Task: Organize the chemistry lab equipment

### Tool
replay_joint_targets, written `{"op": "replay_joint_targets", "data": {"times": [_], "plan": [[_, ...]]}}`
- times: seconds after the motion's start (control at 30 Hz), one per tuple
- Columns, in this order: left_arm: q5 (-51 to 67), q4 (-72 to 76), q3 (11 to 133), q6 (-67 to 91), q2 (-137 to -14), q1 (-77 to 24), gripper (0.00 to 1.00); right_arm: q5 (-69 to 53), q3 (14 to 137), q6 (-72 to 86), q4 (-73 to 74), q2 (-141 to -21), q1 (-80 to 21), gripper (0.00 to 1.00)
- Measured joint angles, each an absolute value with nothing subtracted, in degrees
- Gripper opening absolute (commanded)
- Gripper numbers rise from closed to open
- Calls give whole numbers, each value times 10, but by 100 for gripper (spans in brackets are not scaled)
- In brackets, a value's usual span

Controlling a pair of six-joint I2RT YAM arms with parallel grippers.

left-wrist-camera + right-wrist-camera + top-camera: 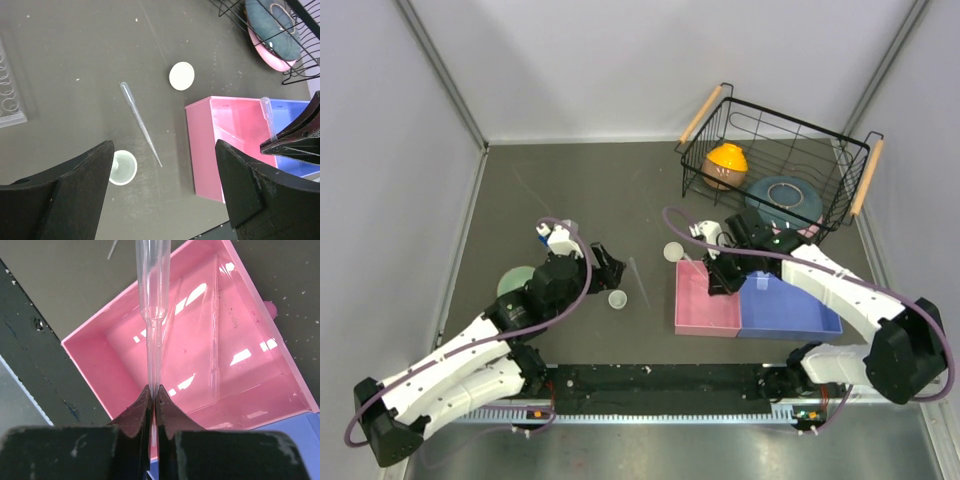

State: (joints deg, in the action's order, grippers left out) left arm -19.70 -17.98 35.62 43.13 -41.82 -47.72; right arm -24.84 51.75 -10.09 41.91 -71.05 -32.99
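My right gripper (154, 390) is shut on a thin clear pipette (152, 305) and holds it over the pink bin (100, 367); a second pipette (215, 340) lies inside that bin. My left gripper (165, 190) is open and empty above the table. Below it lie a loose pipette (140, 122), a small round white dish (122, 167) near its left finger, and a white round dish (181, 76) farther off. In the top view the dishes sit at the middle (617, 299) and near the pink bin's far corner (673, 251). The clear tube rack (10, 95) shows at the left edge.
A blue bin (790, 305) adjoins the pink bin (705, 305). A black wire basket (775, 165) at the back right holds an orange bowl (725, 165) and teal and pink plates (785, 200). A pale green bowl (515, 280) sits by the left arm.
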Motion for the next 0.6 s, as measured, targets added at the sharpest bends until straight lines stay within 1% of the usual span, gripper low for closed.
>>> {"op": "replay_joint_targets", "data": {"times": [0.17, 0.2, 0.23, 0.3, 0.4, 0.47, 0.57, 0.6], "plan": [[-211, -209, 350, 431, -394, -477, 88, -236, 519, -105, 433, -750, -330, 4], [-214, -213, 350, 431, -390, -477, 88, -235, 519, -105, 438, -761, -330, 11], [-216, -216, 350, 431, -387, -477, 88, -234, 519, -106, 445, -771, -330, 13], [-220, -217, 350, 431, -385, -477, 88, -232, 523, -106, 459, -785, -330, 26], [-220, -217, 349, 431, -384, -477, 88, -232, 527, -109, 469, -789, -330, 40], [-219, -216, 344, 431, -384, -477, 89, -232, 531, -110, 475, -789, -330, 41], [-216, -216, 338, 432, -391, -477, 98, -236, 538, -110, 479, -787, -328, 41], [-215, -215, 338, 432, -395, -477, 99, -238, 542, -111, 481, -785, -326, 42]]}}
